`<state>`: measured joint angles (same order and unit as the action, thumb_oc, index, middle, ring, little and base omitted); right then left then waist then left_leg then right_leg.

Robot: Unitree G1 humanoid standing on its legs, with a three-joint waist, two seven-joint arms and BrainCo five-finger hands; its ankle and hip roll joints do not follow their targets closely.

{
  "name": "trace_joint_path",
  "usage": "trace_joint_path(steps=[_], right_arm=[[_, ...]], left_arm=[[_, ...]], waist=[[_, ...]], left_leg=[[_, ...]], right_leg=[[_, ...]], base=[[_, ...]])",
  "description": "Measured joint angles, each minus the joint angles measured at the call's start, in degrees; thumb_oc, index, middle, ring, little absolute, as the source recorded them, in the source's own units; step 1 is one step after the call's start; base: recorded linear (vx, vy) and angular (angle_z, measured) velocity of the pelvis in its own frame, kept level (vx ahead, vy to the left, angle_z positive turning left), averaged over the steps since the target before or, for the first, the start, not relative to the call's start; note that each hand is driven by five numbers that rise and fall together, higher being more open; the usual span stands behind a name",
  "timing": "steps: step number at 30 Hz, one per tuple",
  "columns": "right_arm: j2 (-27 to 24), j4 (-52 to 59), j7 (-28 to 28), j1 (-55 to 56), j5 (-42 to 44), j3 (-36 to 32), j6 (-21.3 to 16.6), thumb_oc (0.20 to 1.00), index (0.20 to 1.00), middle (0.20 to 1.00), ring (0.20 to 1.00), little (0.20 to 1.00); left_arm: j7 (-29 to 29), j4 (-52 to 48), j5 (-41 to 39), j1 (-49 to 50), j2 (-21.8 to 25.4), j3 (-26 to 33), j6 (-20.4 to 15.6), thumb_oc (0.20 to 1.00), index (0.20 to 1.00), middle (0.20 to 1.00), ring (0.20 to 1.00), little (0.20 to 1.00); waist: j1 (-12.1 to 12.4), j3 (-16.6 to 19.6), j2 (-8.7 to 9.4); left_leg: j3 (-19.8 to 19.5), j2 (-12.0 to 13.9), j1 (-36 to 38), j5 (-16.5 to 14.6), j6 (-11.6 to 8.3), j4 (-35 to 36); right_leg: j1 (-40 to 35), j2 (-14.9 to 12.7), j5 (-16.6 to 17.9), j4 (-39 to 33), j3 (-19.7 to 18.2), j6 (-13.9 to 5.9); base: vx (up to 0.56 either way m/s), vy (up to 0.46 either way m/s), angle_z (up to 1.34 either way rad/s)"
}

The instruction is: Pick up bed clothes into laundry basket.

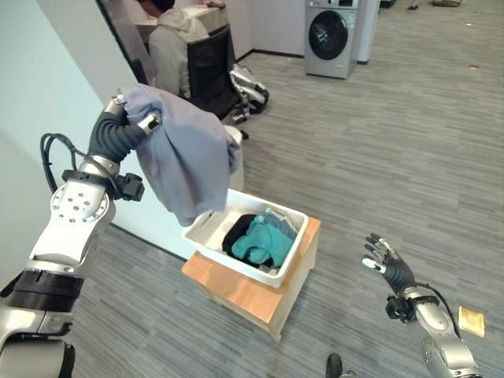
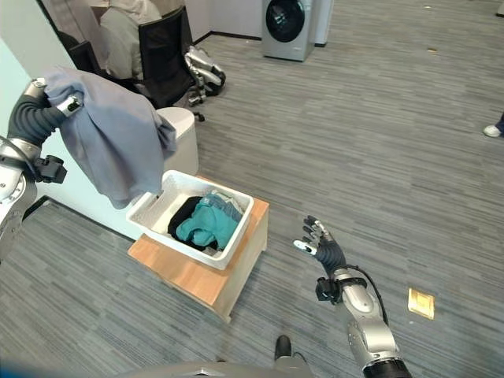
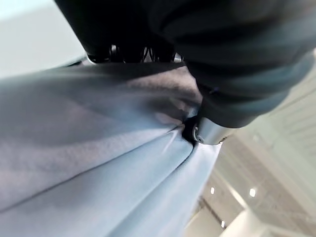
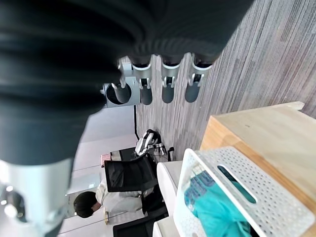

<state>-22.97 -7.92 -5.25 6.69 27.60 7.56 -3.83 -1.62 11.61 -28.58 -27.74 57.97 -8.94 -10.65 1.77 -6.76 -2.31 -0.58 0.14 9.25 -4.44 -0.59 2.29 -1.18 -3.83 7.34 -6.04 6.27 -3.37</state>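
A grey-blue garment (image 1: 185, 153) hangs from my left hand (image 1: 126, 118), raised above the near-left end of the white laundry basket (image 1: 206, 239). The cloth drapes over that hand, and in the left wrist view it is pinched by the thumb (image 3: 205, 132). Its lower hem reaches just over the basket's rim. The basket stands on a low wooden stand (image 1: 236, 293) and holds a teal cloth (image 1: 264, 240) and a dark one (image 1: 239, 230). My right hand (image 1: 387, 264) is open, low and to the right of the stand, holding nothing; its straight fingers (image 4: 170, 79) show in the right wrist view.
A pale wall panel (image 1: 47, 87) stands at the left. Behind the stand are a white round bin (image 2: 177, 134) and a person seated in a black chair (image 1: 206, 67). A washing machine (image 1: 331, 35) stands far back. A small yellow tag (image 1: 471, 320) lies on the grey floor.
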Motion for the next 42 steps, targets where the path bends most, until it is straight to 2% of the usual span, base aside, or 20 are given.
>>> trace_joint_path(steps=[1,5,7,8,13,16,19,22,24,25,26,27,28,29,30,31,33,34,35,42], right_arm=[[-0.16,-0.14,-0.05,0.09,0.00,0.45,0.08,1.000,1.000,1.000,1.000,1.000],[-0.16,-0.09,-0.16,0.82,0.09,1.68,0.03,1.000,1.000,1.000,1.000,1.000],[-0.01,-0.13,-0.21,1.09,0.13,2.59,0.04,1.000,1.000,1.000,1.000,1.000],[0.05,-0.13,-0.15,1.37,0.21,2.55,0.03,1.000,1.000,1.000,1.000,1.000],[0.04,-0.12,-0.16,3.13,0.26,2.51,0.02,1.000,1.000,1.000,1.000,1.000],[0.04,-0.11,-0.16,4.21,0.28,2.50,0.02,1.000,1.000,1.000,1.000,1.000],[-0.27,0.35,-0.27,4.54,0.29,2.58,-0.12,1.000,1.000,1.000,1.000,1.000],[-0.29,0.39,-0.27,4.53,0.28,2.58,-0.22,1.000,1.000,1.000,1.000,1.000],[-0.27,0.90,-0.26,3.82,0.29,2.50,-0.40,1.000,1.000,1.000,1.000,1.000],[-0.14,0.76,-0.28,3.30,0.27,2.75,-0.38,1.000,1.000,1.000,1.000,1.000],[-0.30,0.87,-0.25,2.50,0.28,2.53,-0.41,1.000,1.000,1.000,1.000,1.000],[-0.46,0.87,-0.17,2.48,0.28,2.17,-0.45,1.000,1.000,1.000,1.000,1.000],[-0.76,0.71,-0.15,2.52,0.34,1.89,-0.52,1.000,1.000,1.000,1.000,1.000],[-0.84,1.01,-0.15,3.18,0.37,2.00,-0.34,1.000,1.000,1.000,1.000,1.000],[-0.89,1.84,-0.12,4.20,0.43,2.00,-0.64,1.000,1.000,1.000,1.000,1.000],[-1.14,2.53,-0.13,3.85,0.45,2.11,-0.65,1.000,1.000,1.000,1.000,1.000],[-1.14,2.71,-0.14,1.96,0.46,2.73,-0.64,1.000,1.000,1.000,1.000,1.000],[-1.14,2.84,-0.16,1.56,0.46,3.09,-0.61,1.000,1.000,1.000,1.000,1.000],[-1.23,3.05,-0.23,1.38,0.44,3.35,-0.61,1.000,1.000,1.000,1.000,1.000],[-1.94,3.65,-0.93,1.54,0.42,3.54,-0.66,1.000,1.000,1.000,1.000,1.000]], left_arm=[[0.21,2.35,-0.02,-2.15,0.79,-3.06,0.27,0.200,0.200,0.200,0.200,0.200],[0.80,5.32,-0.02,-3.62,0.61,-6.33,1.28,0.200,0.200,0.200,0.200,0.200],[0.78,9.74,-0.03,-6.89,0.38,-10.43,1.81,0.200,0.200,0.200,0.200,0.200],[0.79,10.33,-0.02,-6.85,0.37,-11.12,2.20,0.200,0.200,0.200,0.200,0.200],[0.84,11.21,0.18,-6.89,0.37,-12.92,2.65,0.200,0.200,0.200,0.200,0.200],[0.93,11.19,0.52,-6.83,0.33,-13.74,3.28,0.200,0.200,0.200,0.200,0.200],[0.94,11.27,2.50,-7.68,0.10,-14.71,3.67,0.200,0.200,0.200,0.200,0.200],[0.81,12.07,2.93,-8.90,-0.07,-15.95,3.67,0.200,0.200,0.200,0.200,0.200],[0.57,14.61,2.95,-10.34,-1.14,-15.99,3.62,0.200,0.200,0.200,0.200,0.200],[0.51,16.65,3.24,-11.03,-1.06,-16.08,3.77,0.200,0.200,0.200,0.200,0.200],[0.16,18.82,4.62,-11.03,-1.16,-16.11,3.83,0.200,0.200,0.200,0.200,0.200],[0.10,19.18,5.01,-11.10,-1.28,-16.15,3.90,0.200,0.200,0.200,0.200,0.200],[-0.11,21.55,5.19,-12.56,-2.65,-16.06,3.77,0.200,0.200,0.200,0.200,0.200],[-0.47,24.28,5.31,-13.02,-4.07,-16.27,4.33,0.200,0.200,0.200,0.200,0.200],[-0.77,24.96,5.87,-13.23,-4.63,-16.27,4.32,0.200,0.200,0.200,0.200,0.200],[-1.09,26.74,6.88,-13.77,-5.38,-16.10,4.28,0.200,0.200,0.200,0.200,0.200],[-1.93,30.56,7.54,-15.15,-7.30,-15.56,4.76,0.200,0.200,0.200,0.200,0.200],[-1.91,30.98,8.11,-15.14,-7.48,-15.62,4.98,0.335,0.335,0.335,0.335,0.335],[-1.91,32.29,9.83,-15.36,-8.53,-15.63,5.07,1.000,1.000,1.000,1.000,1.000],[-1.92,35.45,17.02,-20.23,-8.51,-17.60,5.90,1.000,1.000,1.000,1.000,1.000]], waist=[[0.05,0.33,0.22],[-0.89,1.53,1.38],[-0.98,2.11,2.26],[-1.74,2.62,3.11],[-3.27,3.16,4.87],[-3.30,3.02,5.56],[-3.46,2.28,6.31],[-3.39,0.82,8.32],[-3.48,-0.95,9.98],[-3.90,-2.77,11.53],[-5.11,-4.66,12.61],[-5.54,-5.52,12.44],[-5.71,-6.69,11.60],[-6.51,-6.65,12.70],[-6.67,-7.07,14.23],[-6.31,-7.58,14.50],[-7.16,-9.18,15.02],[-7.90,-9.44,15.18],[-8.86,-9.48,15.18],[-9.04,-9.53,14.75]], left_leg=[[0.01,-0.01,-0.03,0.11,-0.10,0.10],[0.64,-0.16,-0.24,0.24,-0.18,0.56],[1.19,-0.40,-0.24,0.28,-0.18,0.56],[1.81,-0.44,-0.85,0.31,-0.13,0.56],[3.47,-0.84,-2.21,0.40,0.00,0.60],[3.93,-0.73,-2.46,0.44,0.05,0.63],[3.72,-1.00,-5.12,0.78,0.05,0.44],[4.79,-1.62,-8.40,0.82,0.13,-0.67],[5.84,-1.74,-11.19,0.84,0.16,-2.21],[6.87,-1.87,-11.68,0.87,0.19,-2.56],[7.98,-1.61,-12.88,0.88,0.19,-3.63],[8.53,-0.78,-13.86,0.92,0.24,-3.90],[9.44,0.70,-15.43,1.24,0.47,-3.68],[9.34,0.43,-15.39,2.06,0.08,-2.38],[9.51,-0.43,-15.28,1.98,-0.03,-2.51],[9.13,-0.24,-16.16,1.97,-0.04,-2.74],[9.56,-0.44,-16.67,1.97,-0.05,-2.50],[9.59,-0.48,-16.65,1.97,-0.05,-2.43],[9.60,-0.41,-16.52,1.94,-0.09,-2.33],[9.80,0.21,-14.58,2.20,-0.50,-0.99]], right_leg=[[0.09,-0.01,0.06,0.01,-0.01,-0.02],[1.09,0.43,0.54,0.01,-0.71,0.08],[1.32,0.30,0.71,0.01,-0.99,0.22],[2.23,0.14,0.86,0.01,-1.69,-0.06],[4.14,-0.06,1.29,0.01,-3.20,-0.10],[4.65,-0.15,1.51,0.01,-3.54,-0.27],[7.09,0.20,3.21,0.30,-3.86,0.20],[10.32,0.04,4.52,0.32,-5.16,0.05],[12.87,-0.20,6.32,0.32,-6.43,-0.85],[13.67,-0.37,6.03,0.23,-6.72,-1.49],[14.73,-0.93,2.29,-0.04,-6.21,-3.24],[15.54,-0.52,-0.63,-0.01,-5.15,-4.89],[16.83,0.25,-1.23,0.87,-3.99,-4.64],[16.74,0.44,0.96,4.32,-2.63,-3.24],[15.85,0.51,3.38,2.75,-4.65,-0.30],[16.38,0.87,5.00,1.45,-6.35,-0.52],[16.94,0.95,6.16,0.38,-7.05,-0.54],[16.97,0.95,6.17,0.39,-7.07,-0.53],[16.91,1.03,6.18,0.39,-7.16,-0.52],[15.76,1.35,6.02,0.36,-7.61,-0.65]], base=[[0.01,0.011,-0.03],[0.00,0.007,-0.09],[-0.02,0.007,-0.16],[-0.03,0.007,-0.26],[-0.02,0.001,-0.18],[-0.04,0.002,-0.06],[-0.10,0.006,0.01],[-0.09,0.021,-0.17],[-0.06,0.010,-0.31],[-0.12,0.016,-0.42],[-0.08,0.013,-0.44],[-0.09,0.028,-0.38],[-0.05,0.012,-0.32],[-0.06,0.013,-0.30],[-0.02,0.002,-0.46],[-0.01,0.017,-0.47],[0.00,0.018,-0.35],[0.01,0.014,-0.15],[0.01,0.013,-0.08],[0.02,0.007,-0.04]])
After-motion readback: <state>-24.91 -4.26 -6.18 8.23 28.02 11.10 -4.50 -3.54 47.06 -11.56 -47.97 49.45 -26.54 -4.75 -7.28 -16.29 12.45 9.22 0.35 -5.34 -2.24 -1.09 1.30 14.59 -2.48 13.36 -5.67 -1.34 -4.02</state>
